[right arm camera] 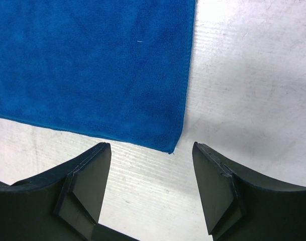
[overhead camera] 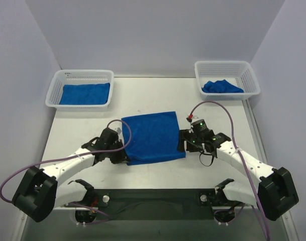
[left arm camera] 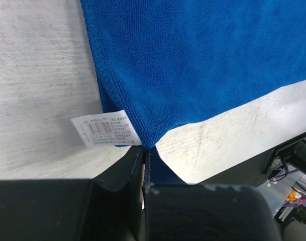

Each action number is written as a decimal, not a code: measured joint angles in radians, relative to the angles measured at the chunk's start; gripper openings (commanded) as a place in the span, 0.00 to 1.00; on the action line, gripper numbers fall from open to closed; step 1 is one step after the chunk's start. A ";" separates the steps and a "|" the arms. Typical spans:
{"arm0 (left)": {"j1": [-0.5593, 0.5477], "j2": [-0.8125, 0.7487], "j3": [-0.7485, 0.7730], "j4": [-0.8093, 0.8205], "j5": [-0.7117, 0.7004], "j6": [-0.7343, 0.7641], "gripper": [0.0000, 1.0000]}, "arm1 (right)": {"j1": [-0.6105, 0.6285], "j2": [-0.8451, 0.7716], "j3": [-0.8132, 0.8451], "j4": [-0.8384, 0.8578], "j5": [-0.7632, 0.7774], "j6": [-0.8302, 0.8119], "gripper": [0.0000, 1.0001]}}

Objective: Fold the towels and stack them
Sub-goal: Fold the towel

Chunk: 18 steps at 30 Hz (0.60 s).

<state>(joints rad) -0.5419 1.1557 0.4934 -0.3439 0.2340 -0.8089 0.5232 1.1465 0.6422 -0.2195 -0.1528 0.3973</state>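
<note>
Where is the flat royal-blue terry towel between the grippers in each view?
Top external: royal-blue towel at the centre of the pale table top.
Left wrist: towel fills upper right, corner pinched in left gripper.
Right wrist: towel upper left, corner ahead of open right gripper.
Shared landmark: that table top.

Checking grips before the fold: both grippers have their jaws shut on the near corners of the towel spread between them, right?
Not both. The left gripper has its jaws shut on its near corner of the spread towel, but the right gripper has its jaws open, with the other near corner lying loose just ahead of them. The right wrist view shows it.
</note>
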 measured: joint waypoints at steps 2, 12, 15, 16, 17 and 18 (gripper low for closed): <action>0.000 0.000 0.010 -0.009 0.000 0.000 0.00 | 0.000 -0.002 -0.006 0.000 0.000 0.000 0.66; 0.000 -0.008 0.082 -0.122 0.022 0.011 0.00 | -0.019 -0.020 -0.021 0.004 0.000 0.000 0.66; 0.000 0.003 0.082 -0.151 0.045 0.014 0.03 | -0.021 -0.020 -0.033 0.003 0.000 0.000 0.66; 0.000 0.010 0.082 -0.160 0.054 0.017 0.03 | -0.021 -0.020 -0.034 0.003 0.000 0.000 0.66; 0.000 0.017 0.082 -0.169 0.062 0.019 0.03 | -0.021 -0.020 -0.035 0.003 0.000 0.000 0.66; 0.000 0.027 0.082 -0.179 0.070 0.026 0.03 | -0.021 -0.020 -0.035 0.003 0.000 0.000 0.66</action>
<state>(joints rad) -0.5415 1.1828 0.5751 -0.5232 0.3042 -0.7830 0.5026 1.1263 0.6071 -0.2161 -0.1528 0.3969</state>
